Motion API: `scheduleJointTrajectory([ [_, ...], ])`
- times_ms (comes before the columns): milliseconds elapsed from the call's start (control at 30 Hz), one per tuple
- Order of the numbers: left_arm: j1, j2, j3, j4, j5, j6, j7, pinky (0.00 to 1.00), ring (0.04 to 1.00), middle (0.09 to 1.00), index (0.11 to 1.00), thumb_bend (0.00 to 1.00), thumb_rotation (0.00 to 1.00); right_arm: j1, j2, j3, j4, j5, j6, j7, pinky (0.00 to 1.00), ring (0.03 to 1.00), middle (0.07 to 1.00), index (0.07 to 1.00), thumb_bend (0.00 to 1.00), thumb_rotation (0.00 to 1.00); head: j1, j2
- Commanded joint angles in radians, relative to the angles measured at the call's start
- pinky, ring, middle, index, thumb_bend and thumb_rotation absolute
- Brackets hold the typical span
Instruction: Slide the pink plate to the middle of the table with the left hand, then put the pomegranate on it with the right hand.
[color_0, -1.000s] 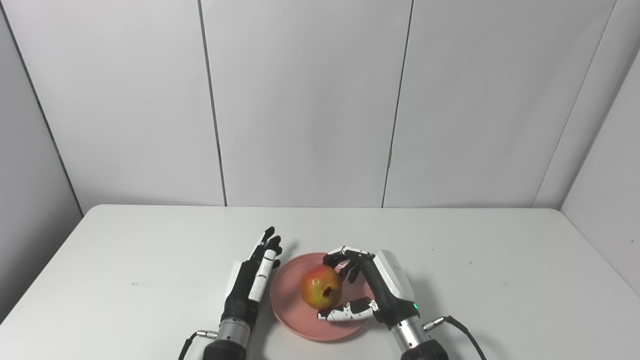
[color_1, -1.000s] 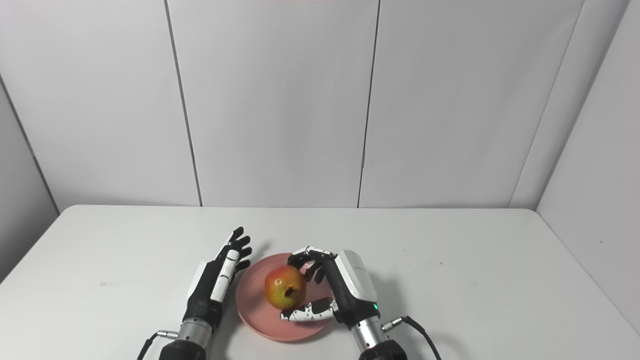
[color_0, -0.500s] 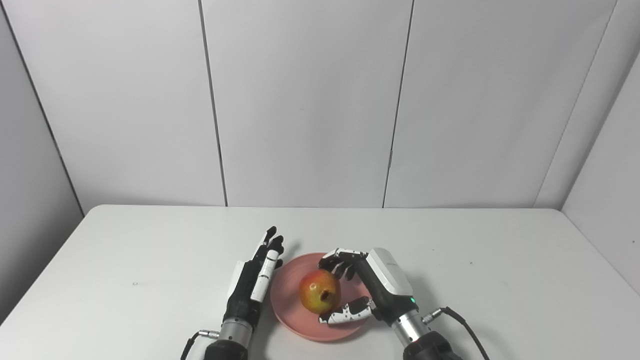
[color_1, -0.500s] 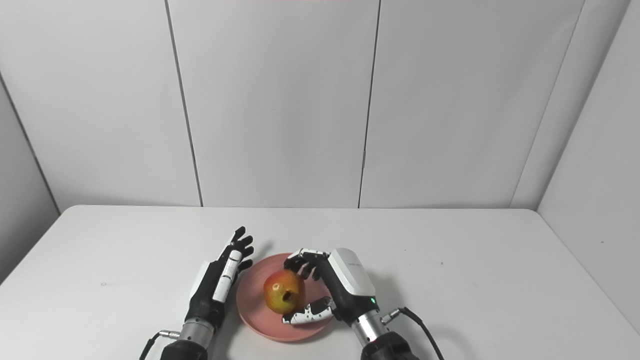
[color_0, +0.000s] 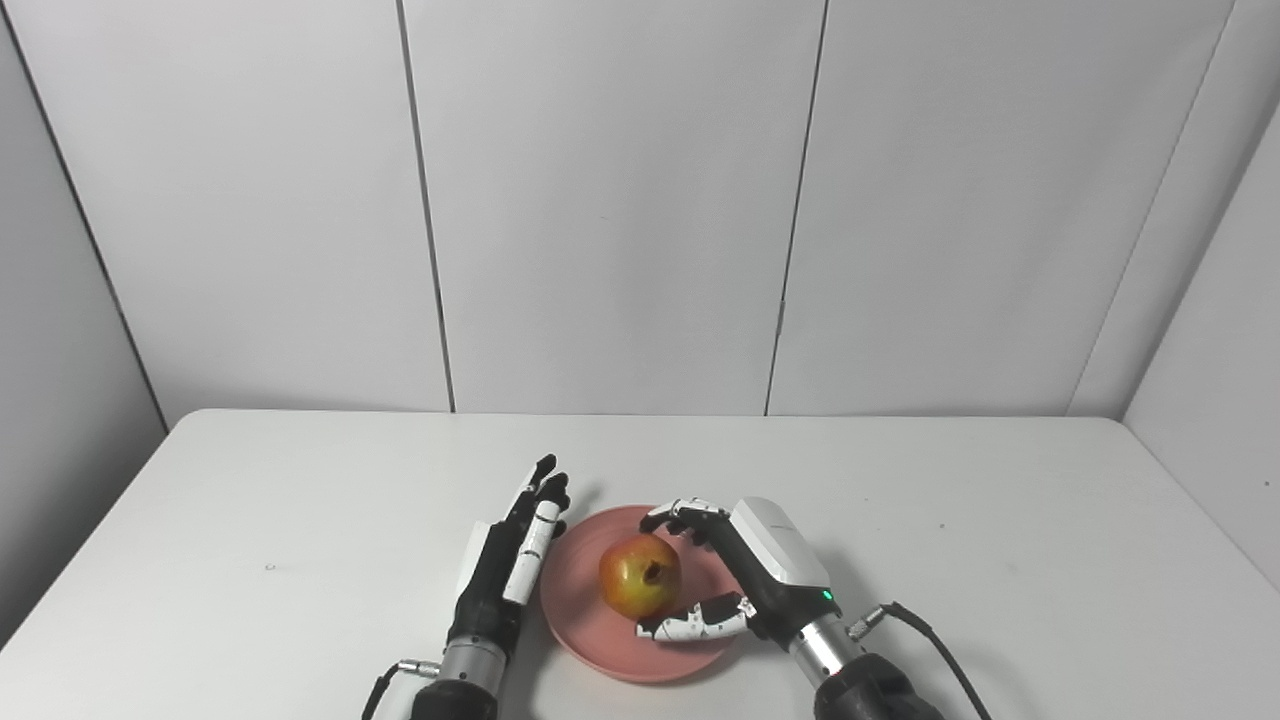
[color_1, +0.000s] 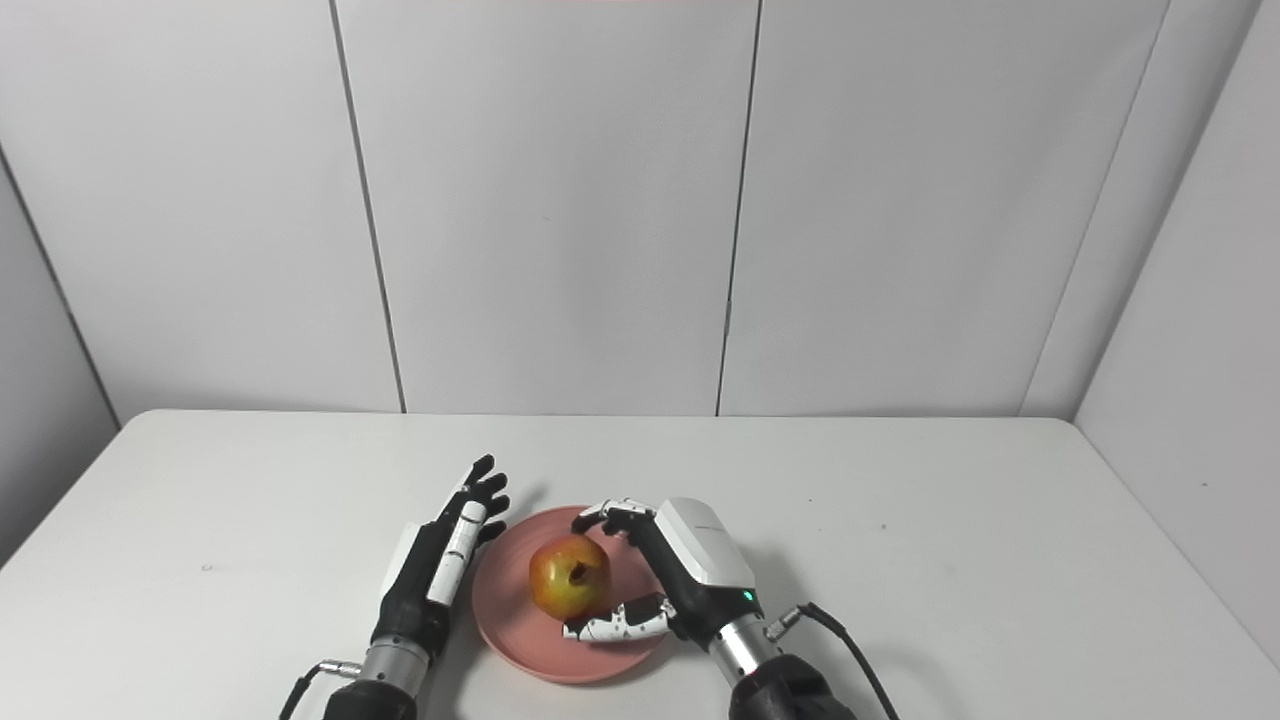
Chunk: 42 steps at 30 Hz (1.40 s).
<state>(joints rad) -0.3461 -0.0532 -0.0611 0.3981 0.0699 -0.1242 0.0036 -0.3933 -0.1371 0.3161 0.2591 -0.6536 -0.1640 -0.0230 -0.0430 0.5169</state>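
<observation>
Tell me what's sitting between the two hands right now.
The pink plate with the pomegranate on it lies between the left hand and the right hand. Both eye views show it.

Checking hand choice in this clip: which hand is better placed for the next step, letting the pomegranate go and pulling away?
Right. The right hand curves around the pomegranate on the pink plate; the left hand is held open on its edge beside the plate.

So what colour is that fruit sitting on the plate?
The pomegranate is red blending into yellow, clearest in the left eye view.
</observation>
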Motion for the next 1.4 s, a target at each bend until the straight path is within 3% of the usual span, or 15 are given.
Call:
scheduleJointTrajectory([
  [0,0.011,-0.001,-0.003,0.016,-0.023,-0.024,-0.024,0.91,0.943,0.965,0.959,0.5,1.0,-0.039,-0.005,-0.003,-0.039,-0.001,0.016,0.006,0.73,0.794,0.804,0.781,0.61,0.31,0.0,0.002],
  [100,0.011,0.0,-0.003,0.011,-0.027,-0.02,-0.03,0.92,0.955,0.974,0.966,0.5,1.0,-0.035,-0.005,-0.003,-0.047,0.0,0.033,0.027,0.77,0.825,0.824,0.795,0.62,0.3,0.0,0.002],
  [233,0.018,0.0,-0.012,-0.002,0.049,0.004,0.041,0.86,0.902,0.931,0.923,0.52,1.0,-0.03,-0.004,-0.007,-0.058,0.007,0.047,0.047,0.81,0.861,0.854,0.815,0.63,0.33,-0.004,0.006],
  [500,0.011,0.003,-0.004,0.011,-0.03,-0.022,-0.03,0.92,0.95,0.971,0.961,0.5,1.0,-0.017,-0.003,-0.031,-0.07,0.067,0.018,0.043,0.83,0.896,0.898,0.866,0.63,0.41,-0.002,0.004],
  [667,0.016,0.006,-0.012,-0.001,0.032,-0.007,0.024,0.88,0.915,0.942,0.935,0.51,1.0,0.019,-0.014,-0.064,-0.122,0.122,-0.005,0.033,0.82,0.913,0.936,0.915,0.63,0.49,-0.004,0.012],
  [833,0.015,0.007,-0.002,0.004,0.026,-0.009,0.029,0.87,0.904,0.93,0.925,0.51,1.0,0.054,-0.031,-0.1,-0.147,0.187,-0.019,0.039,0.81,0.925,0.956,0.933,0.64,0.57,0.001,0.011],
  [1033,0.016,0.017,0.017,0.0,-0.018,-0.023,0.004,0.88,0.916,0.95,0.939,0.51,1.0,0.094,-0.029,-0.13,-0.149,0.234,-0.025,0.027,0.83,0.933,0.982,0.969,0.64,0.72,-0.001,0.019],
  [1200,0.018,0.044,0.022,-0.007,-0.057,-0.032,-0.047,0.91,0.944,0.971,0.973,0.51,1.0,0.102,-0.02,-0.142,-0.118,0.284,-0.012,0.037,0.85,0.938,0.983,0.978,0.62,0.78,-0.007,0.032],
  [1367,0.028,0.064,0.031,-0.034,-0.064,-0.028,-0.061,0.92,0.95,0.976,0.977,0.52,1.0,0.112,0.02,-0.162,-0.084,0.318,-0.039,-0.007,0.86,0.925,0.965,0.961,0.56,0.81,-0.013,0.041],
])
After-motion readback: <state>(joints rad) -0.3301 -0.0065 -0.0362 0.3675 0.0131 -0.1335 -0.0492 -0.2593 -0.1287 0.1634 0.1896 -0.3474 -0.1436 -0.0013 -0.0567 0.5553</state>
